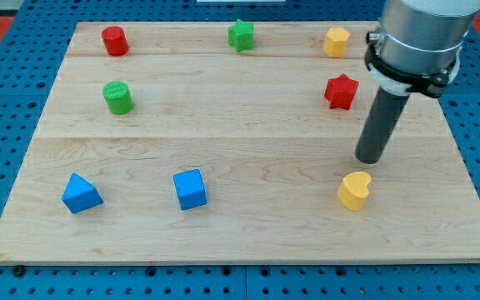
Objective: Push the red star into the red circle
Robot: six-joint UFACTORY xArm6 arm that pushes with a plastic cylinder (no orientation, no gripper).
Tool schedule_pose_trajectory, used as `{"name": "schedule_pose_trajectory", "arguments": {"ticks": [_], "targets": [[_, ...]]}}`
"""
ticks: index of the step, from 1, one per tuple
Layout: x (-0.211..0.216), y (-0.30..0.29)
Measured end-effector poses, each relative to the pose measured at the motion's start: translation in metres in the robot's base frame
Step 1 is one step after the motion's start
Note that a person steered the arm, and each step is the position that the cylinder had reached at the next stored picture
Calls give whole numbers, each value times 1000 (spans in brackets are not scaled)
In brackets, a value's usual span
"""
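Note:
The red star (341, 91) lies on the wooden board at the view's upper right. The red circle (115, 40), a short red cylinder, stands at the view's top left corner of the board. My tip (370, 159) rests on the board below and to the right of the red star, apart from it, and just above the yellow heart (355, 190). The arm's grey body fills the view's top right corner.
A green star (241, 35) sits at top centre, a yellow hexagon (336, 41) at top right, a green cylinder (118, 97) at left. A blue triangle (81, 193) and a blue cube (190, 189) lie at lower left. The wooden board (240, 229) lies on blue pegboard.

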State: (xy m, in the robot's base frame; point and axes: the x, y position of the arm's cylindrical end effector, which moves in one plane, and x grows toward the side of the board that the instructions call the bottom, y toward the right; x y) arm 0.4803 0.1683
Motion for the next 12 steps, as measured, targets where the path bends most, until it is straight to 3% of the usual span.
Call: {"name": "schedule_pose_trajectory", "arguments": {"ticks": [1, 2, 3, 4, 5, 7, 8, 9, 12], "targets": [[-4, 5], [-40, 53], [-105, 108], [-127, 80], [-102, 3], [-171, -151], [-190, -157], [-205, -99], [-189, -245]]}}
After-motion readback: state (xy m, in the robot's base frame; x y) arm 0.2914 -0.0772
